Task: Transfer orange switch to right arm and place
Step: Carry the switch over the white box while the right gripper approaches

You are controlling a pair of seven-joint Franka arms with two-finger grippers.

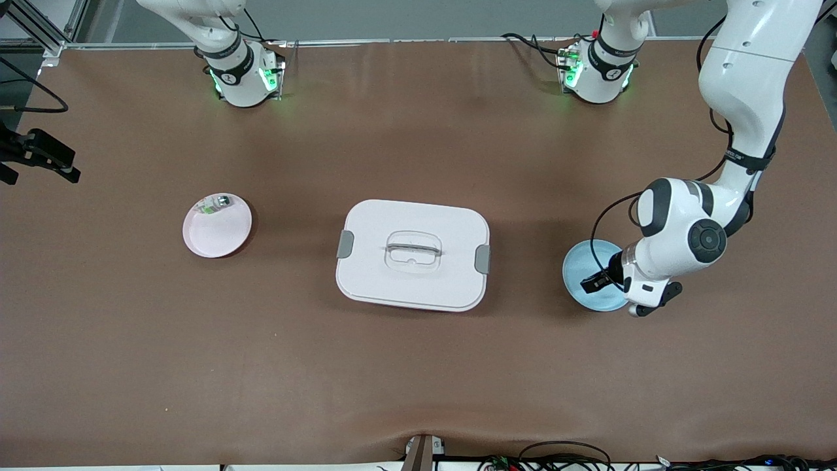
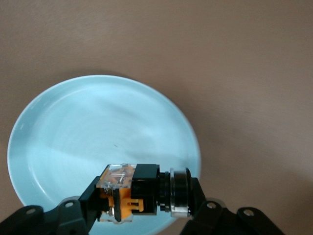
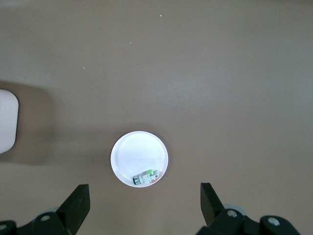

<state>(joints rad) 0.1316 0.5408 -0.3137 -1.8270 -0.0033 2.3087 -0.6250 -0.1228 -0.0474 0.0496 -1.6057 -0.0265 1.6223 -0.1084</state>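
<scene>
Left gripper (image 2: 142, 208) pinches small black-and-orange cylindrical switch (image 2: 142, 193) over pale blue round plate (image 2: 73, 132); light, rigid, best gripped across body. Right gripper (image 3: 144, 208) waits, fingers spread, above pink plate (image 3: 139, 155).

Left wrist view: left gripper (image 2: 145, 208) over the pale blue plate (image 2: 73, 127), jaws closed on the orange switch (image 2: 142, 192). Switch lies crosswise between the fingers (image 2: 78, 208); orange and clear end toward 9 o'clock, black and silver ring end toward 3 o'clock. Plate rests on the brown desk (image 2: 234, 58), bare at 12 and 3 o'clock
</scene>
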